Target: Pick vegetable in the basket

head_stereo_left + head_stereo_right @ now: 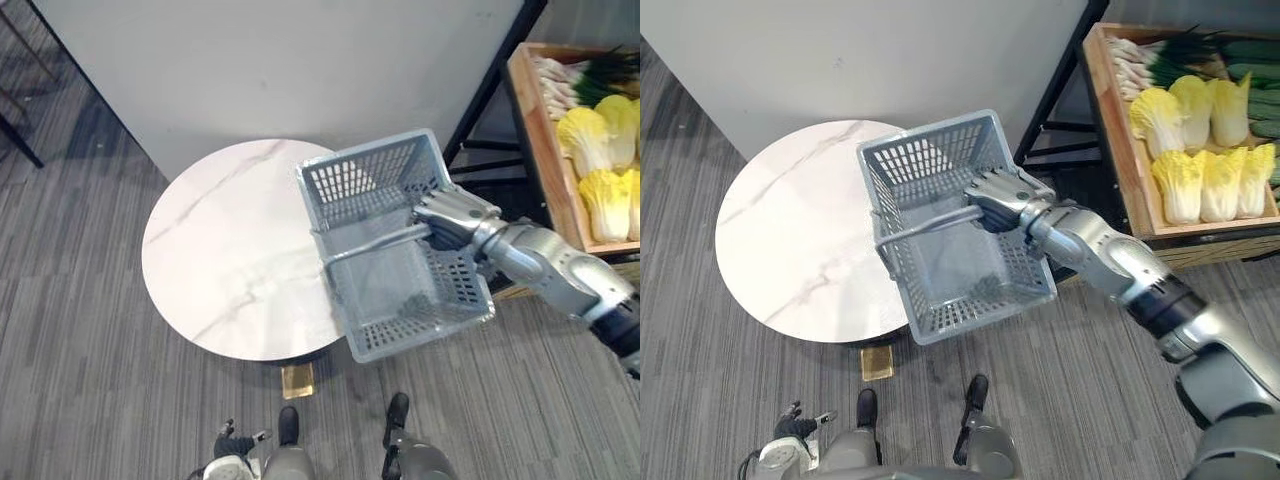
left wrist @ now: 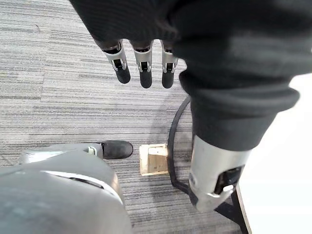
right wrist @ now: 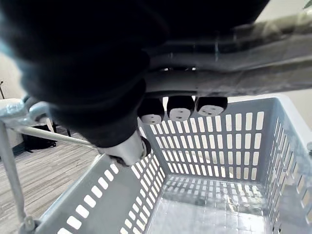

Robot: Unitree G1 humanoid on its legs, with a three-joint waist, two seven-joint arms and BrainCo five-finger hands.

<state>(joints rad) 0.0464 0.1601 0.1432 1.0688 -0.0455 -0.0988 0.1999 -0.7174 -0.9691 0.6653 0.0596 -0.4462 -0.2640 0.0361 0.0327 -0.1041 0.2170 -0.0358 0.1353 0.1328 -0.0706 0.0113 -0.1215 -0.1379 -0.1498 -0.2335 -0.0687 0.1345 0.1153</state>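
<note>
A grey plastic basket point(image 1: 372, 162) hangs empty in the air over the right edge of the round table. My right hand point(image 1: 452, 216) is shut on its metal handle point(image 1: 365, 245); the right wrist view shows the fingers point(image 3: 180, 107) curled under the handle point(image 3: 243, 53) above the slotted wall point(image 3: 219, 141). Yellow cabbages point(image 1: 600, 150) lie in a wooden crate point(image 1: 530, 110) to the right, apart from the basket. My left hand point(image 2: 219, 58) hangs a little higher than the table top, its fingers point(image 2: 141, 63) straight and holding nothing.
The white marble round table point(image 1: 230, 250) stands in front of a pale wall. Green leeks point(image 1: 605, 75) and pale roots point(image 1: 555, 80) fill the crate's far end. A black rack frame point(image 1: 490, 90) stands between table and crate. A small brass block point(image 1: 297, 380) lies on the carpet.
</note>
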